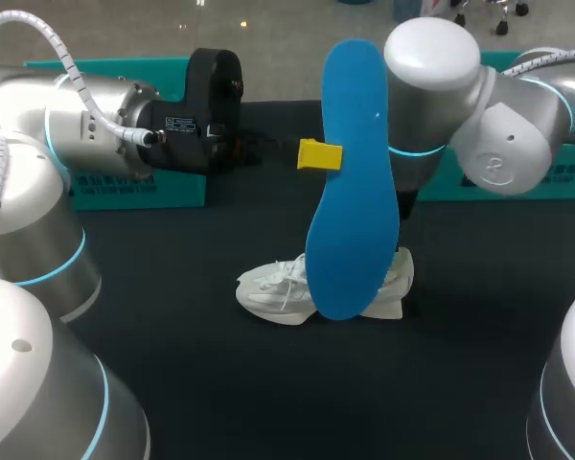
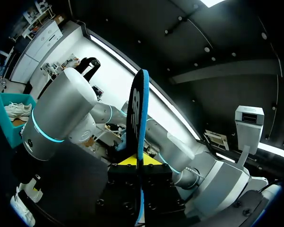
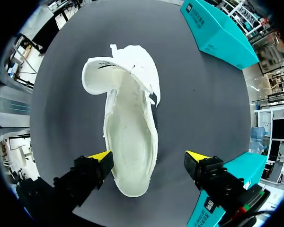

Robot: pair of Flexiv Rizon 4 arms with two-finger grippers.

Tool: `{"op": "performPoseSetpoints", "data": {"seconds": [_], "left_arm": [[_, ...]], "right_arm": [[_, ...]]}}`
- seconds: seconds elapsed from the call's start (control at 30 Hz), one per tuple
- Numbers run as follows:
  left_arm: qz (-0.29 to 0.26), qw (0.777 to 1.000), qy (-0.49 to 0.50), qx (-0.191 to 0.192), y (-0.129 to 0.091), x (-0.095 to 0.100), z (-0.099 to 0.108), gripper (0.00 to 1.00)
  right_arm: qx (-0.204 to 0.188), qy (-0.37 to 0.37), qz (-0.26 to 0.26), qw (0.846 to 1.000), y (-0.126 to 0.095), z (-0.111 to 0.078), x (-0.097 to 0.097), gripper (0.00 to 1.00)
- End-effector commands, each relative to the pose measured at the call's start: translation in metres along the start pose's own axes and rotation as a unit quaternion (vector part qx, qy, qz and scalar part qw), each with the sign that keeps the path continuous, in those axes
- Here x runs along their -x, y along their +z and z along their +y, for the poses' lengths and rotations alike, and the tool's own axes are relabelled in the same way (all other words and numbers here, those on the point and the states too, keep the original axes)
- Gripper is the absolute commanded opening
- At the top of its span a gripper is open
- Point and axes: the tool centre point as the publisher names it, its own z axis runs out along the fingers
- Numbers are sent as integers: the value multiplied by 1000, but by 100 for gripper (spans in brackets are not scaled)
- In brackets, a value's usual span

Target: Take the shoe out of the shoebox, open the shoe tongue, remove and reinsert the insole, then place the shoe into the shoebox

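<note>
Now, our left hand [image 1: 319, 154] clamped on the upright blue insole [image 1: 350, 182], which partly hides the white shoe [image 3: 130, 137] lying mid-tabletop, our right hand [image 3: 148, 157] spread wide astride its near end, teal shoebox [image 1: 177, 190] at the far edge.

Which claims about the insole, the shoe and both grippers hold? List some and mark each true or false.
1. The left gripper is shut on the blue insole. True.
2. The insole lies inside the white shoe. False: it is held upright, out of the shoe.
3. The right gripper is open above the shoe. True.
4. The shoe sits in a box. False: it lies on the black table, apart from the teal shoebox.
</note>
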Motion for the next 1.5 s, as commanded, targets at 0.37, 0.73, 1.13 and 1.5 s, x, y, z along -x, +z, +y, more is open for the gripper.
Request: {"op": "performPoseSetpoints", "data": {"seconds": [0.37, 0.73, 1.13, 1.5], "left_arm": [[0, 1000, 0, 0, 1, 0, 0, 0], [0, 1000, 0, 0, 1, 0, 0, 0], [0, 1000, 0, 0, 1, 0, 0, 0], [0, 1000, 0, 0, 1, 0, 0, 0]], "right_arm": [[-18, 18, 14, 1000, 41, 15, 14, 100], [-29, 30, 40, 998, 62, 28, 6, 27], [-24, 52, 50, 997, 69, 18, -10, 0], [-70, 291, 141, 944, 75, 19, -31, 0]]}}
